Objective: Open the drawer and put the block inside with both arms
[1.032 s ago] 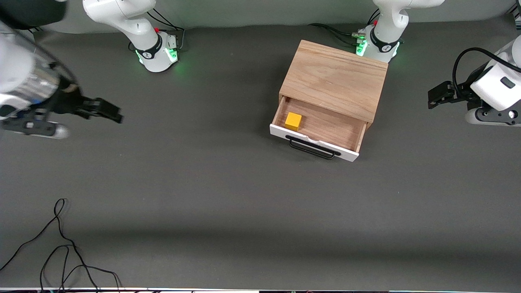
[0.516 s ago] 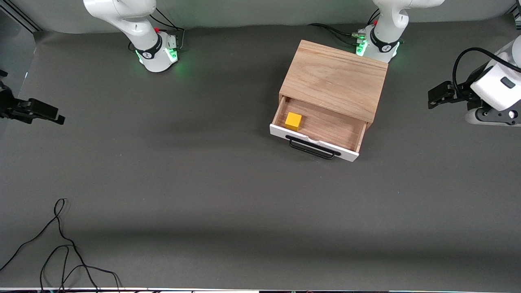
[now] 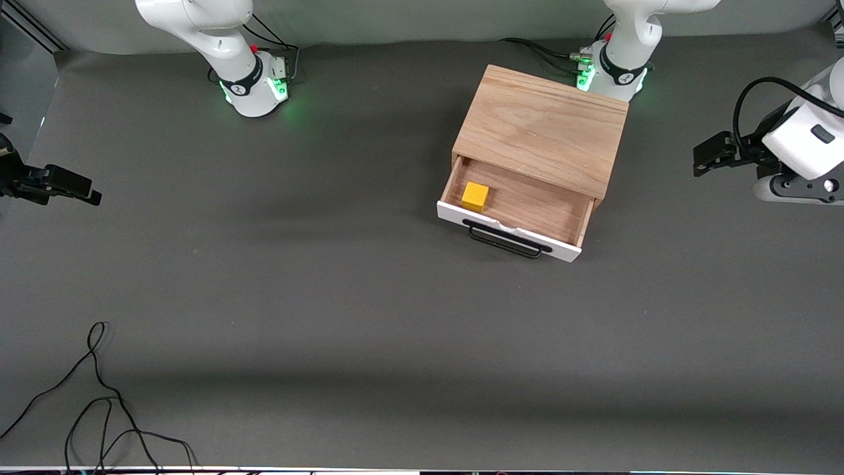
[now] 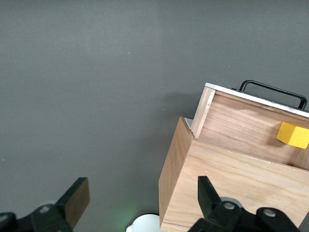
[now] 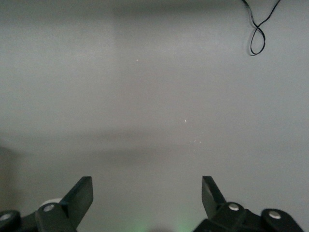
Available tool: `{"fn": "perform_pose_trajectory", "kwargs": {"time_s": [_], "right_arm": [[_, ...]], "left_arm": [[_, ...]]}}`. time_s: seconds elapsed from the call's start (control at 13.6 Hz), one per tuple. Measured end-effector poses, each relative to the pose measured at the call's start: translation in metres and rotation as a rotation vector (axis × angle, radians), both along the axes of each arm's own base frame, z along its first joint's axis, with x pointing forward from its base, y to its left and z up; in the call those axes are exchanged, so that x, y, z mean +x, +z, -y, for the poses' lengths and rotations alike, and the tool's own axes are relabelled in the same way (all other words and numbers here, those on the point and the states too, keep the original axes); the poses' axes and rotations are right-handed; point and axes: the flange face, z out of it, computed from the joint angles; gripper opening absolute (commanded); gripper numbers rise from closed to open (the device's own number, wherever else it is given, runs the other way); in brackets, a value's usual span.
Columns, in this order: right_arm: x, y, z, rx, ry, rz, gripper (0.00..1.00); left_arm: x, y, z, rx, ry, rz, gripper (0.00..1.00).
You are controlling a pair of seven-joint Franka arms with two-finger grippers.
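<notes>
A dark grey table (image 3: 369,316) fills the front view. Two white arms rise from green-lit bases along its farther edge. The right arm (image 3: 217,39) and the left arm (image 3: 633,39) both wait, folded outward to the table's ends.

A light oak box (image 3: 542,128) sits close to the left arm's base. Its drawer (image 3: 521,208) is pulled open toward the front camera, showing a light wood floor. The white front carries a long black bar handle (image 3: 506,241).

The left gripper (image 3: 709,153) hangs over the table at the left arm's end, well apart from the box. In the left wrist view its fingers (image 4: 77,199) are spread wide with nothing between them. The oak box and open drawer show below them.

The right gripper (image 3: 72,188) hangs over the right arm's end of the table. It appears to point inward, though the frame's edge cuts off most of it. In the right wrist view its fingers (image 5: 81,197) are spread wide over bare table.

A thin black cable (image 3: 99,409) lies looped near the front camera, at the right arm's end.

The small yellow block (image 3: 475,196) rests on the drawer floor, just inside the white front, at the end toward the right arm.
</notes>
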Motion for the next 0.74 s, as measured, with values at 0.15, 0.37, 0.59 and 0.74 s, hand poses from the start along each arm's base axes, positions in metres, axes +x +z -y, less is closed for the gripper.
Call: {"fn": "perform_pose_trajectory", "kwargs": {"time_s": [0.15,0.37,0.59,0.74], "right_arm": [[-0.0017,0.0010,0.0027,-0.024,0.001,-0.001,1.00],[-0.0022,0.0014,0.0037,-0.034,0.001,-0.002,1.00],[-0.0024,0.0020,0.0037,-0.034,0.002,-0.001,1.00],[-0.0027,0.0026,0.0037,-0.034,0.002,0.001,1.00]], "left_arm": [[0.0000,0.0000,0.0000,0.000,0.000,0.000,1.00],[0.0000,0.0000,0.0000,0.000,0.000,0.000,1.00],[0.0000,0.0000,0.0000,0.000,0.000,0.000,1.00],[0.0000,0.0000,0.0000,0.000,0.000,0.000,1.00]]}}
